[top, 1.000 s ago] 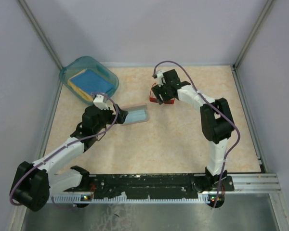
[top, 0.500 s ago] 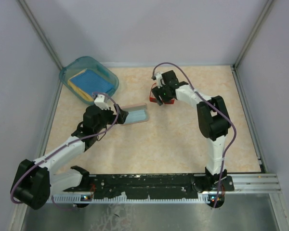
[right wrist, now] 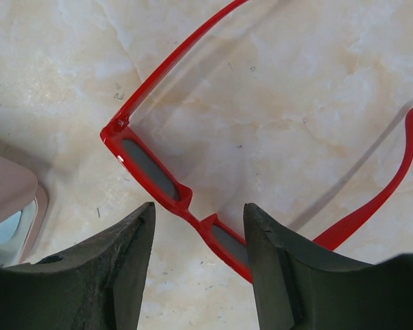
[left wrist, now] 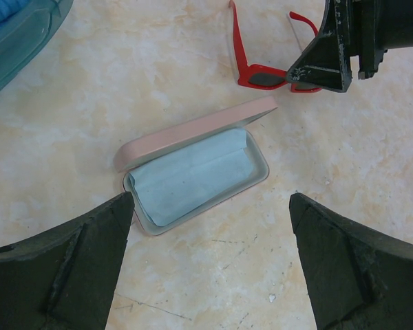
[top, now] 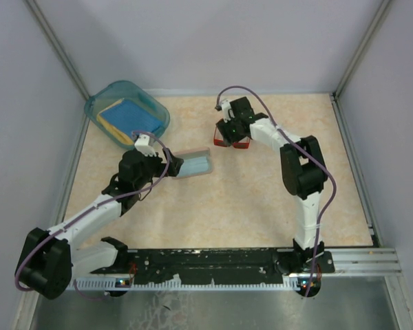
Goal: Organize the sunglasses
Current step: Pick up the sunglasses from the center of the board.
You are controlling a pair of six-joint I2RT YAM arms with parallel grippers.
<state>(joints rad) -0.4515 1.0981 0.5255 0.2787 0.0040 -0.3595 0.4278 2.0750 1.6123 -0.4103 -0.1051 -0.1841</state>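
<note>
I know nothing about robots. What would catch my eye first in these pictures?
Probably the bright red sunglasses, lying unfolded on the marbled table toward its far side. The right gripper is poised over them, its open fingers either side of the frame's bridge. Just left of them sits a pink case, lid up, with a light blue cloth inside.

I read the right gripper (right wrist: 198, 221) as half open, jaws either side of the bridge of the sunglasses (right wrist: 151, 172). They lie on the marbled table (right wrist: 296, 103), temples unfolded. Pink case (right wrist: 5, 192) corner is at the left edge, apart from the frame.
</note>
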